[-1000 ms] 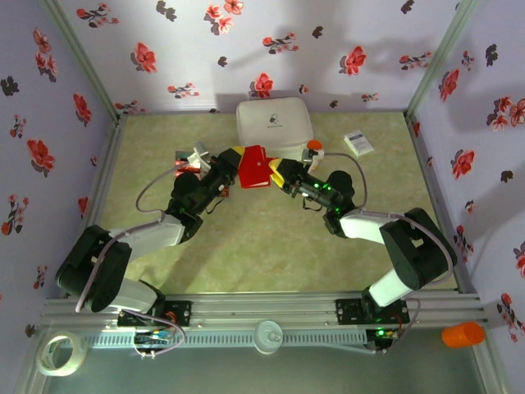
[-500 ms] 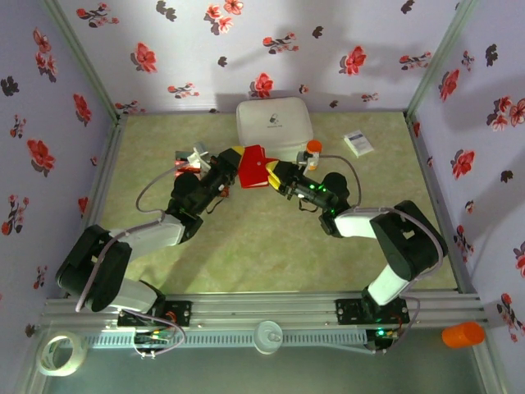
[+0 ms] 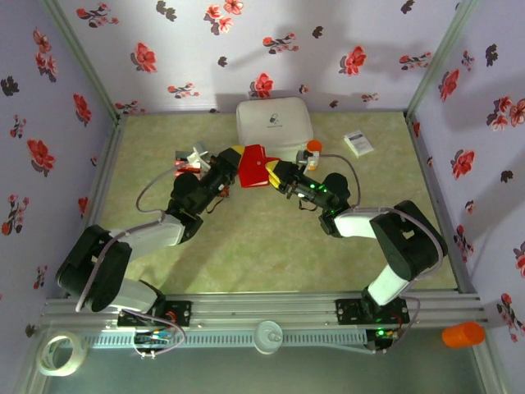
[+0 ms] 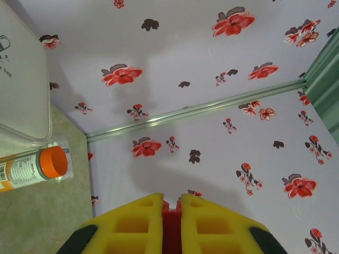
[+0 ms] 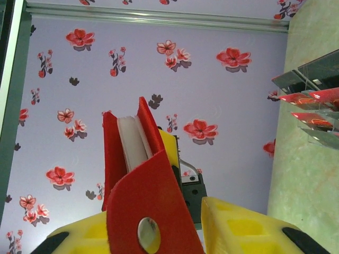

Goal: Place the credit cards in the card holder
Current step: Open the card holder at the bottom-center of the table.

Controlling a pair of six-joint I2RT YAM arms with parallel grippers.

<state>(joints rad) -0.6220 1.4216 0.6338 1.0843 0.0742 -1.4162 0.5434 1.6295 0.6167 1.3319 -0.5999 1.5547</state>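
Card holder point(image 3: 254, 166) up off the counter point(image 3: 246, 246), just in front of white lidded box point(image 3: 274, 123). Left hand point(image 4: 171, 198) clamped tight on its left edge. Right hand point(image 3: 275, 171) narrow, yellow fingers point(image 5: 249, 225) flanking the holder's red snap flap; actual grip there impossible to tell. Credit cards point(image 5: 310, 98) lying in small trays point(image 5: 318, 71) on counter.

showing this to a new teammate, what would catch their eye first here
The red card holder stands out first, pinched by the left gripper, with the right gripper at its opposite edge, where both arms meet toward the far middle of the table. Just behind it sits a big white lidded box, and the walls all around carry red flower wallpaper.
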